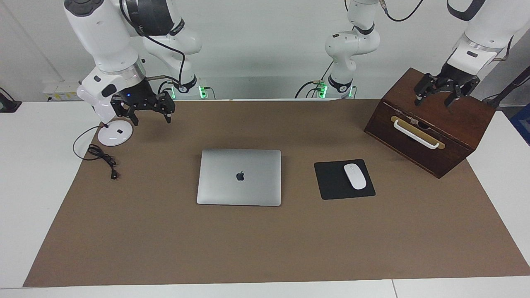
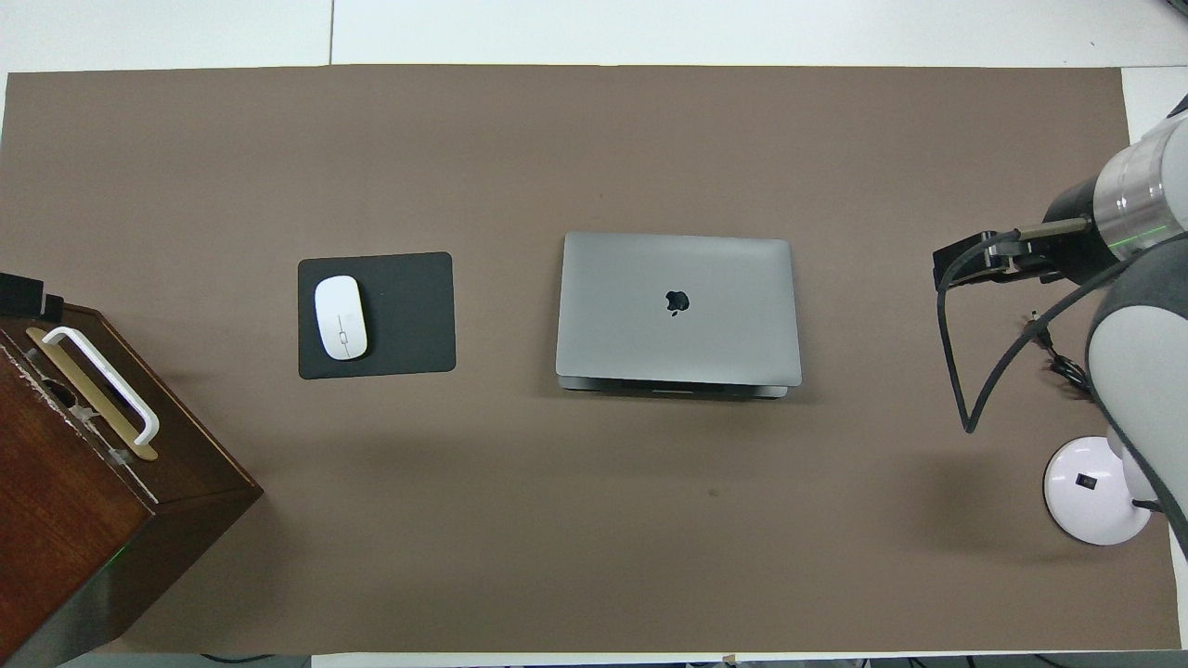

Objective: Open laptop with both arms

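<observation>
The silver-grey laptop [image 1: 239, 177] lies shut and flat in the middle of the brown mat, apple logo up; it also shows in the overhead view [image 2: 677, 308]. My right gripper [image 1: 151, 111] hangs open and empty in the air over the mat's edge by the lamp base, well apart from the laptop; in the overhead view [image 2: 965, 263] only part of it shows. My left gripper [image 1: 434, 96] hangs open and empty over the wooden box, only a bit of it showing in the overhead view [image 2: 23, 295]. Neither gripper touches the laptop.
A black mouse pad [image 1: 331, 184] with a white mouse [image 1: 355, 176] lies beside the laptop toward the left arm's end. A dark wooden box [image 1: 451, 124] with a white handle [image 1: 415, 133] stands at that end. A white round lamp base [image 1: 115, 133] and a black cable [image 1: 101, 158] lie at the right arm's end.
</observation>
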`<control>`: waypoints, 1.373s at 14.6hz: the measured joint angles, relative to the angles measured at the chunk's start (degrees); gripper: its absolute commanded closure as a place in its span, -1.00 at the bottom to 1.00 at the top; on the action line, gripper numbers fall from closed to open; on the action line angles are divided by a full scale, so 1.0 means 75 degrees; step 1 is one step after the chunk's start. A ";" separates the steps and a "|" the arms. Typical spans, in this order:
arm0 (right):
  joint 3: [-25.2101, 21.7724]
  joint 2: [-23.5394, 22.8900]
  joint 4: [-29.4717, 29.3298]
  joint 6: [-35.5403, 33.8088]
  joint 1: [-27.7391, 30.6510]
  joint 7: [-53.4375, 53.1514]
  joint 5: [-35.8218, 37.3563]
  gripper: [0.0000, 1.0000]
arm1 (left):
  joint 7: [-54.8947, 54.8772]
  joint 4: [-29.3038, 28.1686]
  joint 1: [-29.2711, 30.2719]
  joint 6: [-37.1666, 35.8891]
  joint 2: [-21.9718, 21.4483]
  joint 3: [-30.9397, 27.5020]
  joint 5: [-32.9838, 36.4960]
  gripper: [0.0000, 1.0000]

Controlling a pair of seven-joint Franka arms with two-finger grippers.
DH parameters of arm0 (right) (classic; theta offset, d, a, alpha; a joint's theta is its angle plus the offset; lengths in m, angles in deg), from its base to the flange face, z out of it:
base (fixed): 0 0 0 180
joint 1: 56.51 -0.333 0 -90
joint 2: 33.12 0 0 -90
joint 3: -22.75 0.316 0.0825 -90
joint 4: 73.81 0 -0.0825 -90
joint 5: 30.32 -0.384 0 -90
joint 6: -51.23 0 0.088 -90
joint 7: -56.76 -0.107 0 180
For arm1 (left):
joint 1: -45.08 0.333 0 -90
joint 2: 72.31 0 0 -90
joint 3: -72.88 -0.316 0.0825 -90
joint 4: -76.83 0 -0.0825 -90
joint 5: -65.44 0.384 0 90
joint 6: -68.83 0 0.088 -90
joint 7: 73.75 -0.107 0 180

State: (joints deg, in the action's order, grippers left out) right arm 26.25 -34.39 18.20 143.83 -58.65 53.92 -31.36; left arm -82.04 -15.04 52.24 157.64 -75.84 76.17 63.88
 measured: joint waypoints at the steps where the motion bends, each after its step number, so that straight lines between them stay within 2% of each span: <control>1: 0.0002 0.0000 -0.0001 0.0000 0.0000 0.0000 0.0000 -1.00 | 0.0000 0.0000 0.0000 0.0003 0.0000 0.0000 0.0000 -1.00; 16: 0.0026 0.0000 0.0001 0.0000 -0.0001 0.0000 0.0000 -1.00 | 0.0049 0.0000 -0.0005 0.0041 0.0000 0.0060 0.0000 -1.00; 17: 0.0027 0.0000 0.0001 0.0000 -0.0001 0.0000 0.0000 -1.00 | 0.0213 0.0000 -0.0006 0.0043 0.0000 0.0067 0.0000 -0.78; 18: 0.0029 0.0000 0.0002 0.0000 -0.0001 0.0000 0.0000 -1.00 | 0.0479 0.0000 -0.0006 0.0043 0.0000 0.0070 0.0000 -0.14; 20: 0.0033 0.0000 0.0007 0.0000 -0.0003 0.0000 0.0000 -1.00 | 0.0930 -0.0001 -0.0009 0.0068 0.0000 0.0087 0.0000 0.99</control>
State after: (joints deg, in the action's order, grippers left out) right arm 26.50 -34.40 18.25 143.83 -58.67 53.92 -31.36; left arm -75.06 -15.05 52.17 158.15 -75.85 76.82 63.88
